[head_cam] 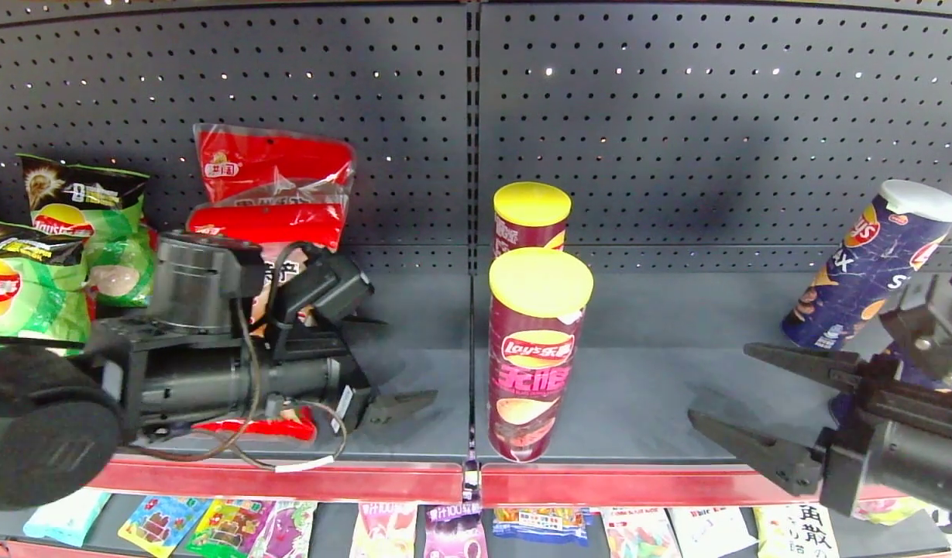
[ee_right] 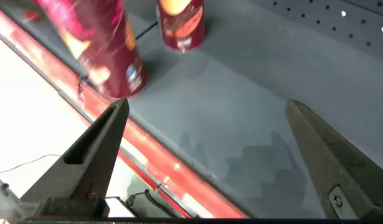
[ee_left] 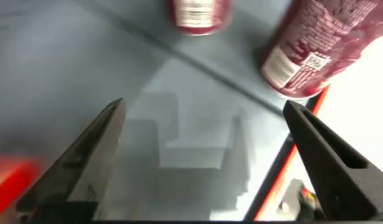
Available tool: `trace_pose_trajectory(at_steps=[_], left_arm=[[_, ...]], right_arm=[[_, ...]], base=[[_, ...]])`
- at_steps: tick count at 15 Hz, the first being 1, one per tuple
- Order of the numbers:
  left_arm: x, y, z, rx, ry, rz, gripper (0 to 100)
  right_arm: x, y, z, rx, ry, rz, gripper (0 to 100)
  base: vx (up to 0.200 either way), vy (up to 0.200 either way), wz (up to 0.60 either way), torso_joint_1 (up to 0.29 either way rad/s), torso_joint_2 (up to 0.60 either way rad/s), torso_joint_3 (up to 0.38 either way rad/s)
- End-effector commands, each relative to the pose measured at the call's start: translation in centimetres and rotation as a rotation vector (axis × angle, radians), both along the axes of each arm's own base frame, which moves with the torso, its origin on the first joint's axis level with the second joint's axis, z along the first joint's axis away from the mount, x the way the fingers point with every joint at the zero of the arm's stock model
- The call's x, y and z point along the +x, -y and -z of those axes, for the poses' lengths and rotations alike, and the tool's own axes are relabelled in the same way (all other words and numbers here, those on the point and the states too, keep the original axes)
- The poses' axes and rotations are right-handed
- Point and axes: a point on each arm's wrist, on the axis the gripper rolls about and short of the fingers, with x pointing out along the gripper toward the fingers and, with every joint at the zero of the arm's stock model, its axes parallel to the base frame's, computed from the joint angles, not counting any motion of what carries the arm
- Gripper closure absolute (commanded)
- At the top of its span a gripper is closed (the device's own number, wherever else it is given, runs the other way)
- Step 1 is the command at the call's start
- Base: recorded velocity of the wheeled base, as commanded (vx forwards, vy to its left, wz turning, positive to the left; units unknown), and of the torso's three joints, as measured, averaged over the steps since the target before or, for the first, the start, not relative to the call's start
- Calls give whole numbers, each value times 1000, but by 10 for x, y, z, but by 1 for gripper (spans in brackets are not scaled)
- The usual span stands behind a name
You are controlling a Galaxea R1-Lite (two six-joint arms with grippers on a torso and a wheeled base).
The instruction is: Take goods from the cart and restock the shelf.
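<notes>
Two maroon chip cans with yellow lids stand upright mid-shelf, one at the front (head_cam: 536,364) and one behind it (head_cam: 530,217). My left gripper (head_cam: 383,364) hovers open and empty just above the grey shelf floor (head_cam: 646,403), left of the front can. In the left wrist view its open fingers (ee_left: 85,162) frame bare shelf, with both cans (ee_left: 316,50) (ee_left: 197,15) beyond. My right gripper (head_cam: 720,384) is open and empty at the shelf's front edge, right of the cans. The right wrist view shows the front can (ee_right: 110,50) and the back can (ee_right: 182,25) ahead of it.
A blue chip can (head_cam: 871,263) leans tilted at the far right. Red bags (head_cam: 274,186) and green chip bags (head_cam: 57,248) fill the left end, and the bottom of the front red bag shows under my left arm. A red rail (head_cam: 599,484) fronts the shelf; candy packets (head_cam: 445,531) lie below.
</notes>
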Motion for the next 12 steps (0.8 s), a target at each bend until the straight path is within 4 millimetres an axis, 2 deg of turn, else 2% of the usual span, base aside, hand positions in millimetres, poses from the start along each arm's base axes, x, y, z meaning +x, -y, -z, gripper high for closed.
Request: trace_pose_trajectory(at_steps=[1, 2, 3, 4, 5, 6, 7, 8, 10, 12], left_arm=[[-57, -38, -40, -102, 103, -250, 0], [-75, -49, -43, -97, 133, -366, 0], [-118, -74, -46, -56, 194, -567, 0], [-145, -88, -43, -48, 185, -579, 0], [-161, -97, -39, -39, 174, -595, 0], [-186, -110, -32, -42, 154, -635, 0], [-212, -124, -23, -23, 148, -737, 0], [-226, -130, -15, 6, 132, -818, 0], [-240, -134, -10, 9, 142, -858, 0], [-242, -134, -10, 3, 148, -857, 0]], right_arm=[[-36, 21, 10, 20, 48, 28, 0], [-46, 29, 15, 20, 67, 78, 0], [-61, 46, 19, 7, 77, 211, 0], [-69, 54, 15, 10, 83, 266, 0], [-75, 57, 13, 15, 82, 289, 0], [-82, 62, 13, 16, 83, 326, 0], [-89, 66, 13, 21, 107, 389, 0], [-89, 69, 13, 19, 115, 445, 0], [-89, 73, 13, 14, 116, 542, 0], [-89, 75, 13, 11, 117, 569, 0]], base=[[0, 0, 0, 0, 0, 0], [0, 0, 0, 0, 0, 0], [0, 0, 0, 0, 0, 0], [0, 0, 0, 0, 0, 0], [0, 0, 0, 0, 0, 0], [0, 0, 0, 0, 0, 0], [0, 0, 0, 0, 0, 0], [0, 0, 0, 0, 0, 0], [0, 0, 0, 0, 0, 0], [0, 0, 0, 0, 0, 0]])
